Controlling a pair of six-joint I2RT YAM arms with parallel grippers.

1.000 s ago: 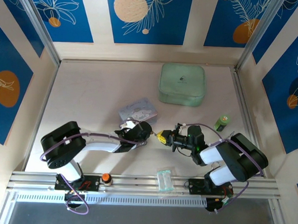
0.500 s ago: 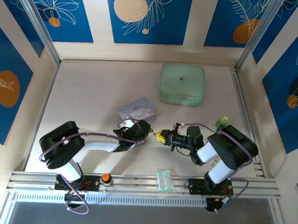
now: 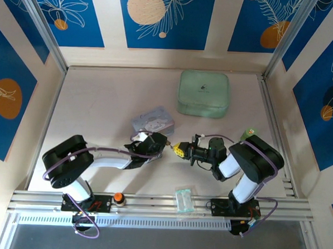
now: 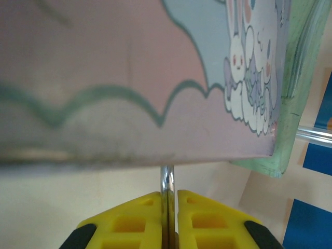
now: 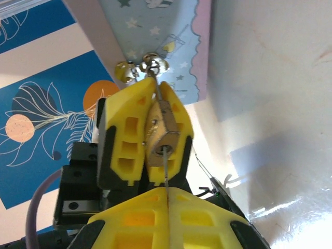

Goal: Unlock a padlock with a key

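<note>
Left gripper: ribbed yellow fingers pinching the boxy brass padlock. Right gripper: clamped on the thin, flat silvery key, whose tip meets the keyhole.

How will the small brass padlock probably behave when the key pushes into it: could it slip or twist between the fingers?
The padlock looks like solid metal, so it is probably stiff and heavy for its size. Its smooth brass sides might slip or pivot between the left fingers, because the key presses along its length.
</note>
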